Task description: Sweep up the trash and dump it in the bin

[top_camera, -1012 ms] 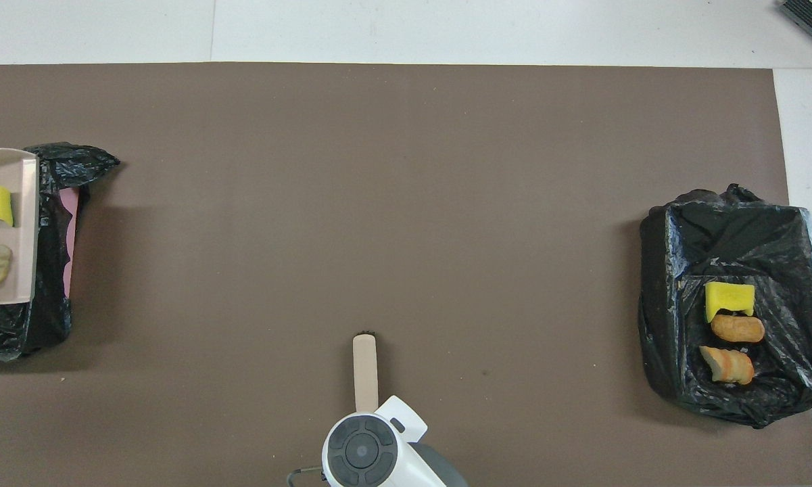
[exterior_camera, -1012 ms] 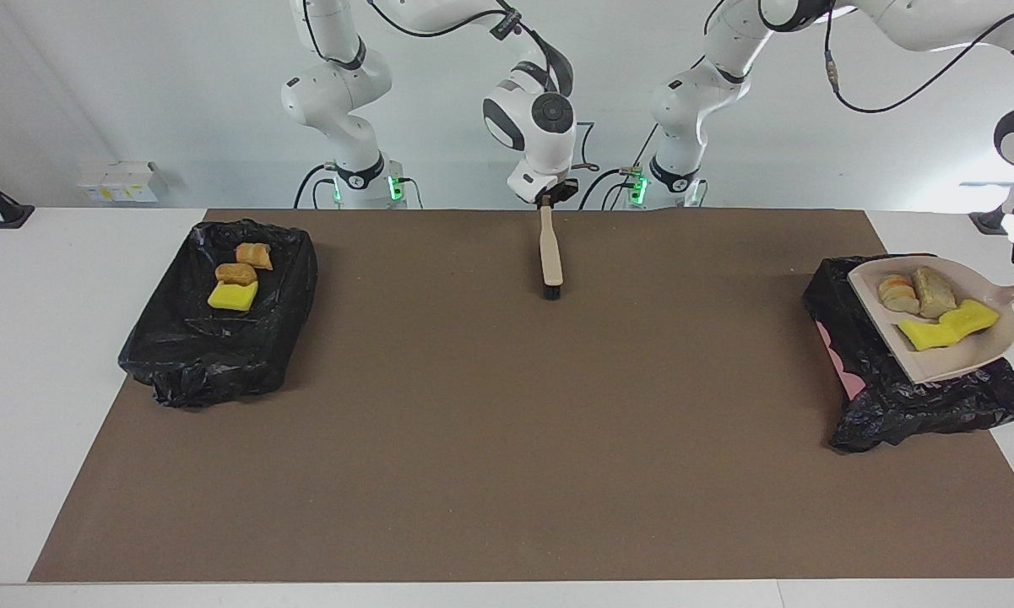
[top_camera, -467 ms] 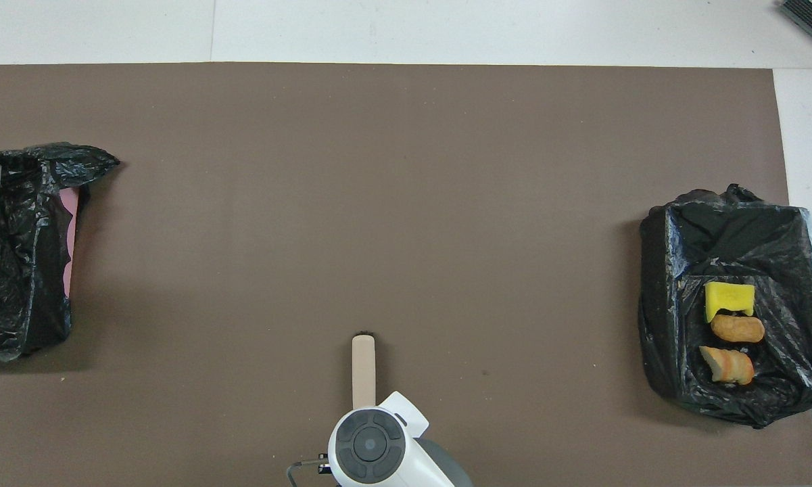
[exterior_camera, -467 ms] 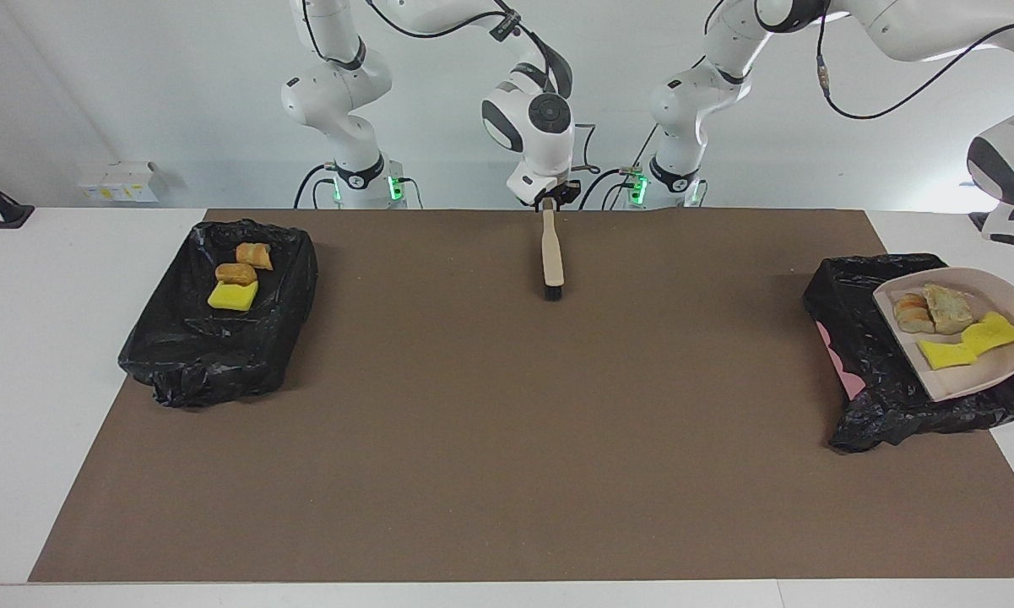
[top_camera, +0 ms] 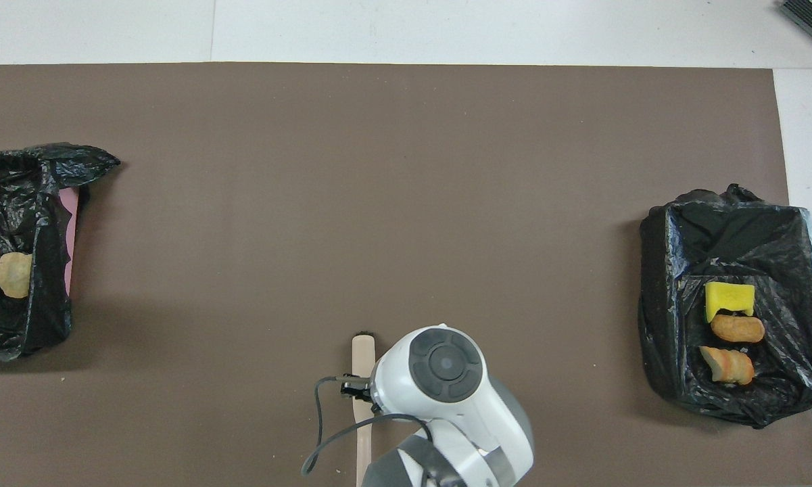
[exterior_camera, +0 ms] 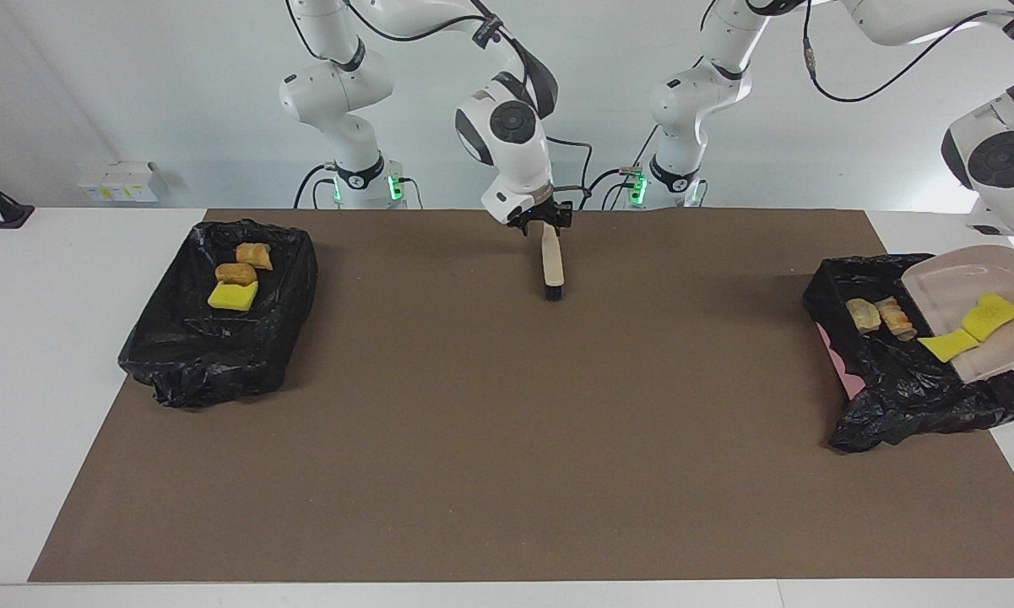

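The beige dustpan (exterior_camera: 946, 283) is tilted over the black-lined bin (exterior_camera: 895, 397) at the left arm's end of the table. Two yellow chunks (exterior_camera: 990, 315) (exterior_camera: 948, 344) still lie on the pan. Two bread lumps (exterior_camera: 863, 314) (top_camera: 13, 274) lie in that bin. My left gripper is past the view's edge. The bin (exterior_camera: 211, 363) at the right arm's end holds a yellow chunk (exterior_camera: 232, 295) and two bread lumps (exterior_camera: 235, 273) (exterior_camera: 254, 254). The beige brush (exterior_camera: 551, 262) lies on the mat. My right gripper (exterior_camera: 543, 224) is open just over its handle.
A brown mat (exterior_camera: 507, 439) covers most of the white table. A small white box (exterior_camera: 118, 180) and a dark stand (exterior_camera: 0, 207) sit at the table's corner past the right arm's bin. A pink patch of bin wall (exterior_camera: 844, 371) shows under the torn bag.
The dustpan tilted up and drew toward the table's end. The two bread lumps slid off it into the bin. My right gripper let go of the brush handle and lifted.
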